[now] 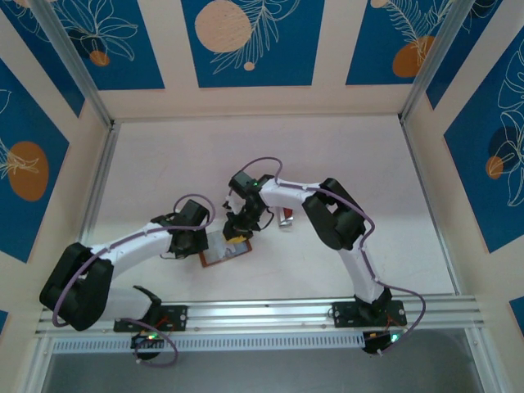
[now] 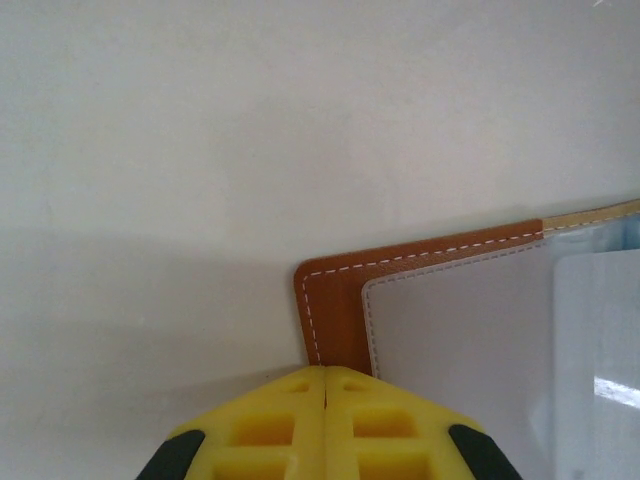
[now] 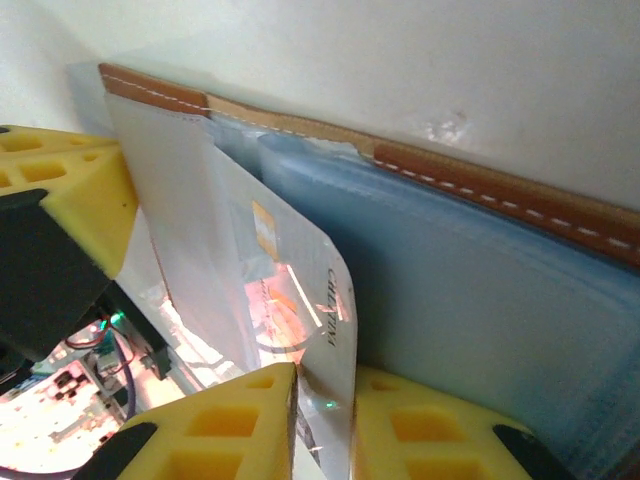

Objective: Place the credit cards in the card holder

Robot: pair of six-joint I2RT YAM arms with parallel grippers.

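Observation:
The brown leather card holder [image 1: 223, 255] lies open on the white table, its paler inside [image 2: 460, 340] and clear sleeves [image 3: 460, 300] facing up. My left gripper [image 2: 325, 372] is shut, its yellow fingertips resting by the holder's far left corner. A glossy credit card [image 3: 300, 285] stands tilted between the fingers of my right gripper [image 3: 325, 385], which is still partly open. The card's far end lies against a sleeve beside the holder's stitched edge [image 3: 500, 185]. In the top view, the right gripper [image 1: 237, 232] hovers over the holder, with the left gripper [image 1: 202, 243] at its left side.
A small red and silvery piece [image 1: 284, 219] lies on the table just right of the grippers. The left arm's yellow finger [image 3: 70, 200] is close at the left in the right wrist view. Metal frame rails [image 1: 327, 311] border the table.

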